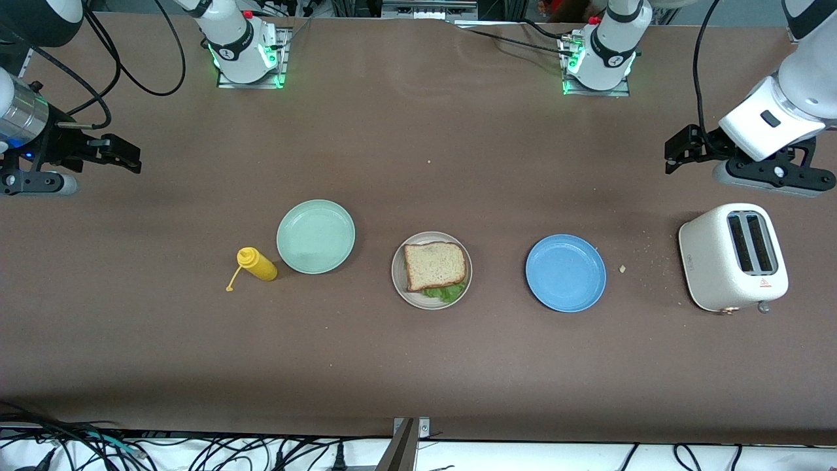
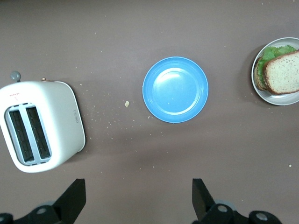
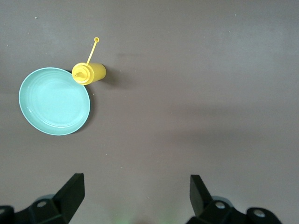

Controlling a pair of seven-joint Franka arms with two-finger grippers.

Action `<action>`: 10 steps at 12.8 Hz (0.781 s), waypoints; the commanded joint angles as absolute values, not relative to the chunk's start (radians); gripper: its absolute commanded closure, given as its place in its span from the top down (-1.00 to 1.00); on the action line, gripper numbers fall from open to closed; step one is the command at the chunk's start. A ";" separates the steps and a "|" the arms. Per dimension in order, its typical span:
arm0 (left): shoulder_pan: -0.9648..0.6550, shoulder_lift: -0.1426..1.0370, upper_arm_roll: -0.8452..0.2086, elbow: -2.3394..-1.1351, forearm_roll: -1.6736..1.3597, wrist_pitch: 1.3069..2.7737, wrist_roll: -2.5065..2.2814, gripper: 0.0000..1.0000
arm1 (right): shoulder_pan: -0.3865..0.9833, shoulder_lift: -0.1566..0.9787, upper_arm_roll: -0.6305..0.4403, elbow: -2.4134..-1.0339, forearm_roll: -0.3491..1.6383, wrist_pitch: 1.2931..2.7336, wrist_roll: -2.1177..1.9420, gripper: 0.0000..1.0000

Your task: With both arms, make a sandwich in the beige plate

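The beige plate [image 1: 431,269] sits near the middle of the desk [image 1: 418,366], between the mint-green plate [image 1: 316,236] and the blue plate [image 1: 565,273]. On it lies the sandwich [image 1: 435,265]: a square slice of brown-crusted bread on top, with ruffled green lettuce [image 1: 446,292] poking out along the edge nearer the front camera. In the left wrist view a second slice shows under the lettuce. The sandwich fills most of the plate and stays inside its rim.

The mint-green plate holds nothing, and the blue plate holds nothing. A yellow squeeze bottle [image 1: 257,264] stands just beside the mint-green plate, its cap hanging off on a thin strap. A white toaster [image 1: 732,257] stands toward the left arm's end of the desk, both slots dark; crumbs [image 1: 622,268] lie scattered between it and the blue plate.

The left hand [image 2: 138,200] hangs in the air over the desk's end near the toaster, fingers apart and holding nothing. The right hand [image 3: 135,198] hangs over the desk's other end, fingers likewise apart and holding nothing.
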State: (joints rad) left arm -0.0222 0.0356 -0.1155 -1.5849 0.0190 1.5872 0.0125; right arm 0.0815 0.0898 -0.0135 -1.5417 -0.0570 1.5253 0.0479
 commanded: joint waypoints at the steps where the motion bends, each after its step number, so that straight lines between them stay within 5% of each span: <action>1: -0.008 -0.014 -0.132 -1.638 0.022 1.609 -0.017 1.00 | 0.083 0.092 -0.015 -1.528 -0.055 1.520 0.037 1.00; 10: -0.057 -0.032 -0.052 -1.664 -0.043 1.602 -0.002 1.00 | 0.084 0.091 -0.014 -1.528 -0.054 1.522 0.051 1.00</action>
